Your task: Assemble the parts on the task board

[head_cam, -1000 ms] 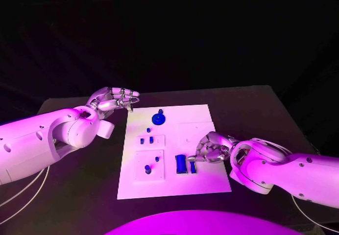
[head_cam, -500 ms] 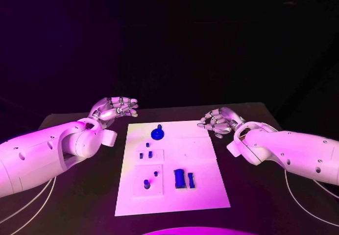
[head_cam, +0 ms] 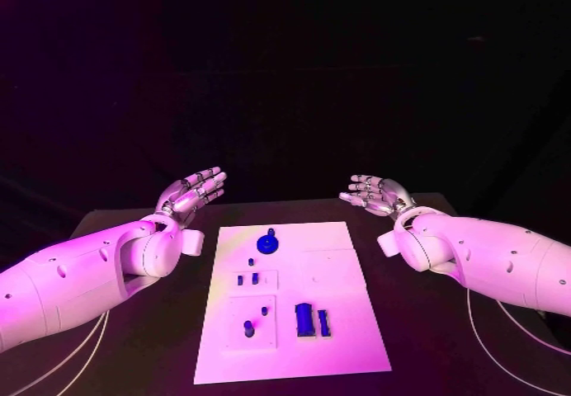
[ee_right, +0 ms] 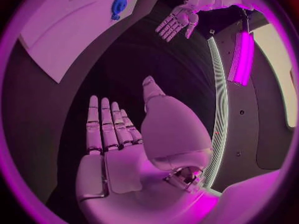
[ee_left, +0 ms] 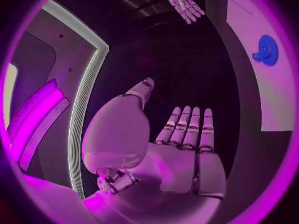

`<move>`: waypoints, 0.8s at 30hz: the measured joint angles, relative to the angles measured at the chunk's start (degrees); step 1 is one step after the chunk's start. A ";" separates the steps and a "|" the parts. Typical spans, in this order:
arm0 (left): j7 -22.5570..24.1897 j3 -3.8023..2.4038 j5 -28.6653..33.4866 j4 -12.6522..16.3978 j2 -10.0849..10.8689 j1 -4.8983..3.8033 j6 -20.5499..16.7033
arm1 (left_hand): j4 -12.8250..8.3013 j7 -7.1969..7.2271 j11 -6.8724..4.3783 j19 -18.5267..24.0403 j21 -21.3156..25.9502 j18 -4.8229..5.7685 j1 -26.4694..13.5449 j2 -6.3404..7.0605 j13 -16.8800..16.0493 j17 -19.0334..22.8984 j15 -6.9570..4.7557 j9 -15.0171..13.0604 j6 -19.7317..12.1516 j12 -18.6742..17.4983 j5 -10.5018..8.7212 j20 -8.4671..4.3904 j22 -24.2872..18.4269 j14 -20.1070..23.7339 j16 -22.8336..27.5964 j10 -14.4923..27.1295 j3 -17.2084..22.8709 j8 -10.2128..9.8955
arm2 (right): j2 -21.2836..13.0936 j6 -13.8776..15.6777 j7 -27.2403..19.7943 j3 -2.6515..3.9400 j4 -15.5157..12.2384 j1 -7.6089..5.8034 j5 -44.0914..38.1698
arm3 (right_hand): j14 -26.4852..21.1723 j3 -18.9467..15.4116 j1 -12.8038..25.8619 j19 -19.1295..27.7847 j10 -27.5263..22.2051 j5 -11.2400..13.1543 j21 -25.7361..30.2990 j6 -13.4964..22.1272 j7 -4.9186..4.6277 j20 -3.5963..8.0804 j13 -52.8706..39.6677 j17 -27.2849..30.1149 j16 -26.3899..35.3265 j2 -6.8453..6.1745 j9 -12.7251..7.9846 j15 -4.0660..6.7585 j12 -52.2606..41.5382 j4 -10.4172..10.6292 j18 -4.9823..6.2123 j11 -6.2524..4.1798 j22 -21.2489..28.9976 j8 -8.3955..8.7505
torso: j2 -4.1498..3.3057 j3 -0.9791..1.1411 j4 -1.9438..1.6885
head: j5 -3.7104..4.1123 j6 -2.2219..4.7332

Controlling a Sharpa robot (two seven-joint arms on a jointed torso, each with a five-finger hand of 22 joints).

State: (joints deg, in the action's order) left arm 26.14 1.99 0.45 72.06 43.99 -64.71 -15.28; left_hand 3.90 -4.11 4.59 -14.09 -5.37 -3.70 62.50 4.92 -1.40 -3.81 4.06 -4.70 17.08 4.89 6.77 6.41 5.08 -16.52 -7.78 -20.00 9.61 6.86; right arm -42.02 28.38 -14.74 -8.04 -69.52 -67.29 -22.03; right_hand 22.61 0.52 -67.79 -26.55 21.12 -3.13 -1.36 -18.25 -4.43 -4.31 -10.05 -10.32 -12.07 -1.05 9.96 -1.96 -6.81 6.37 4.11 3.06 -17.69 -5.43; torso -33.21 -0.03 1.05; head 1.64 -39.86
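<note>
The white task board (head_cam: 339,264) lies in the middle of the black table. On it sit a round blue part (head_cam: 268,243) near the far end, small blue pieces (head_cam: 245,280) in the left recesses, and two upright blue blocks (head_cam: 310,319) near the front. My left hand (head_cam: 191,191) is raised above the table's far left, palm facing inward, fingers spread, holding nothing. My right hand (head_cam: 375,194) is raised at the far right, likewise flat and empty. The left wrist view shows my own flat left hand (ee_left: 181,144), the right hand (ee_left: 182,1) and the round part (ee_left: 266,50).
The black table (head_cam: 143,330) extends around the board on both sides. The right wrist view shows my own flat right hand (ee_right: 118,149), the left hand (ee_right: 177,21), the board's corner (ee_right: 69,30) and the round blue part (ee_right: 118,6).
My right hand has moved to the far right, uncurling. My left hand has also spread flat. The camera view has shifted.
</note>
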 measured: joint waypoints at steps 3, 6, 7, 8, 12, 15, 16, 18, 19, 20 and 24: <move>-0.02 -0.17 -0.02 1.66 0.03 0.45 -1.01 | -1.59 1.64 -1.86 5.62 2.17 0.75 -7.67 -1.97 0.57 1.53 -1.64 1.89 -6.83 -1.96 -2.71 -2.56 -2.05 6.60 3.12 8.01 -3.83 -2.74 | -0.37 0.83 -0.26 1.05 -2.41 0.90 0.80 | -9.06 -0.23 8.13 10.62 -8.48 1.27 0.45 7.30 1.77 1.73 4.03 4.14 4.84 0.43 -4.00 0.78 2.73 -2.50 -1.09 -1.21 7.09 2.18 | 0.26 0.00 -0.13 | -0.27 0.97; 0.00 -0.45 -0.03 4.04 0.09 1.06 -2.99 | -2.42 2.57 -2.89 8.79 3.33 1.62 -24.52 -3.05 0.86 2.38 -2.56 2.92 -10.61 -3.03 -4.20 -3.96 -3.16 10.27 4.83 12.44 -5.99 -4.28 | -0.78 2.23 -1.20 2.54 -5.92 2.14 2.70 | -14.07 -0.33 17.59 16.51 -13.16 1.95 0.59 11.35 2.76 2.68 6.27 6.43 7.52 0.65 -6.21 1.21 4.23 -3.95 -2.40 -1.90 11.01 3.37 | 0.71 0.00 -0.35 | -0.72 2.38; 0.04 -0.57 -0.03 4.90 0.13 1.27 -3.85 | -2.73 2.86 -3.21 9.75 3.73 1.62 -31.48 -3.43 0.96 2.64 -2.83 3.27 -11.85 -3.42 -4.67 -4.47 -3.54 11.45 5.40 13.87 -6.64 -4.78 | -0.93 2.80 -1.65 3.09 -7.19 2.59 3.53 | -15.67 -0.34 25.84 18.42 -14.65 2.03 0.75 12.67 3.06 3.00 6.98 7.17 8.39 0.72 -6.92 1.35 4.74 -4.43 -2.42 -2.13 12.28 3.77 | 0.86 0.01 -0.43 | -0.88 2.86; 0.12 -0.72 -0.03 6.16 0.21 1.59 -5.17 | -2.91 3.04 -3.38 10.36 3.95 2.21 -35.74 -3.62 1.01 2.80 -2.97 3.46 -12.56 -3.61 -5.00 -4.69 -3.75 12.17 5.72 14.71 -7.05 -5.04 | -1.12 3.63 -2.40 3.72 -8.90 3.14 4.75 | -16.74 -0.40 31.74 19.63 -15.61 2.14 0.87 13.49 3.28 3.19 7.44 7.64 8.92 0.76 -7.37 1.45 5.03 -4.69 -2.43 -2.29 13.08 4.03 | 1.05 0.01 -0.53 | -1.05 3.40; 0.42 -1.13 -0.04 9.99 0.39 2.57 -9.61 | -3.41 3.50 -3.93 11.96 4.32 2.52 -47.14 -4.19 1.16 3.22 -3.44 3.97 -14.52 -4.08 -5.66 -5.52 -4.31 14.08 6.59 16.98 -8.10 -5.80 | -1.77 6.35 -4.91 5.74 -13.75 4.83 8.74 | -19.20 -0.34 47.02 22.61 -17.96 2.36 0.87 15.53 3.75 3.66 8.56 8.79 10.28 0.92 -8.49 1.66 5.74 -5.22 -2.44 -2.63 15.06 4.41 | 1.51 0.01 -0.80 | -1.42 4.60; 0.79 -1.45 -0.04 13.09 0.46 3.35 -14.04 | -3.59 3.80 -4.27 12.69 4.77 2.51 -53.26 -4.48 1.22 3.46 -3.74 4.28 -15.44 -4.24 -6.10 -5.98 -4.61 14.98 6.99 18.08 -8.43 -6.12 | -2.11 8.88 -7.39 6.89 -17.10 5.98 12.51 | -20.53 -0.47 55.40 24.23 -19.19 2.61 0.87 16.48 4.21 3.92 9.17 9.40 10.83 0.96 -9.07 1.82 6.11 -5.53 -3.32 -2.85 16.13 4.69 | 1.78 0.02 -0.94 | -1.58 5.20; 0.91 -1.53 -0.04 13.85 0.49 3.54 -15.37 | -3.74 3.72 -4.32 12.77 4.77 2.51 -54.63 -4.55 1.23 3.51 -3.74 4.35 -15.54 -4.24 -6.11 -5.91 -4.70 14.99 7.12 18.41 -8.60 -6.12 | -2.22 9.60 -8.08 7.17 -17.85 6.24 13.57 | -20.76 -0.36 57.11 24.45 -19.34 2.61 1.07 16.75 4.11 4.09 9.29 9.54 11.06 0.96 -9.20 1.92 6.21 -5.64 -3.32 -3.01 16.35 4.72 | 1.82 0.03 -0.96 | -1.59 5.27; 1.20 -1.68 -0.04 15.33 0.57 3.91 -18.24 | -3.66 4.01 -4.41 13.08 4.77 2.51 -56.95 -4.68 1.26 3.59 -3.94 4.44 -15.83 -4.47 -6.11 -6.22 -4.80 15.41 7.14 18.57 -8.82 -6.33 | -2.45 11.10 -9.51 7.66 -19.15 6.70 15.76 | -21.17 -0.49 60.34 24.97 -19.80 2.61 1.09 17.02 4.30 3.98 9.53 9.78 11.27 1.01 -9.42 1.83 6.21 -5.83 -3.32 -2.85 16.74 5.02 | 1.90 0.03 -0.99 | -1.62 5.41; 1.33 -1.74 -0.04 15.86 0.61 4.04 -19.37 | -3.70 3.89 -4.48 13.08 4.77 2.52 -57.73 -4.70 1.27 3.59 -3.84 4.47 -15.96 -4.51 -6.12 -6.22 -4.83 15.51 7.14 18.88 -8.85 -6.46 | -2.52 11.66 -10.04 7.79 -19.54 6.84 16.59 | -21.32 -0.49 61.37 25.11 -19.92 2.61 1.09 17.10 4.37 4.12 9.60 9.84 11.27 1.02 -9.50 1.98 6.21 -5.83 -3.33 -2.96 16.89 5.02 | 1.92 0.03 -1.02 | -1.63 5.43; 1.43 -1.77 -0.04 16.28 0.63 4.15 -20.39 | -3.82 4.01 -4.40 13.08 5.00 2.51 -58.63 -4.74 1.29 3.59 -3.84 4.50 -16.23 -4.52 -6.36 -6.22 -4.87 15.50 7.18 18.97 -8.97 -6.47 | -2.58 12.18 -10.50 7.89 -19.85 6.95 17.33 | -21.53 -0.49 62.57 25.29 -20.01 2.83 1.09 17.28 4.19 4.30 9.67 9.92 11.41 1.03 -9.59 1.94 6.21 -5.83 -3.32 -3.06 17.04 5.02 | 1.94 0.03 -1.03 | -1.63 5.44; 1.87 -1.89 -0.04 17.50 0.71 4.45 -24.11 | -3.90 4.09 -4.65 13.70 5.04 2.51 -61.80 -4.90 1.32 3.68 -4.10 4.60 -16.76 -4.52 -6.57 -6.43 -4.95 16.22 7.57 19.71 -9.36 -6.47 | -2.63 13.75 -11.95 7.99 -20.30 7.09 19.59 | -21.82 -0.49 65.03 25.61 -20.41 2.84 1.09 17.49 4.39 4.22 9.83 10.07 11.62 1.02 -9.72 2.07 6.44 -5.83 -3.32 -3.05 17.33 5.02 | 1.99 0.02 -1.04 | -1.63 5.48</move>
State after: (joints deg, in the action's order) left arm 28.00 0.09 0.42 89.57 44.69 -60.27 -39.39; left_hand 0.01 -0.01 -0.06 -0.38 -0.34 -1.19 0.70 0.02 -0.07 -0.12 -0.04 -0.10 0.31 0.37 0.20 -0.02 0.13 -0.29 -0.21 -0.29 0.24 0.39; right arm -44.65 42.13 -26.69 -0.06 -89.82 -60.20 -2.44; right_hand 0.79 0.02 -2.76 -0.95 0.71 -0.29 -0.28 -0.76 -0.04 -0.09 -0.22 -0.25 -0.45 -0.03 0.23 0.11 -0.38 0.54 0.79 0.01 -0.36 -0.42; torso -31.21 -0.01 0.02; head 0.01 -34.39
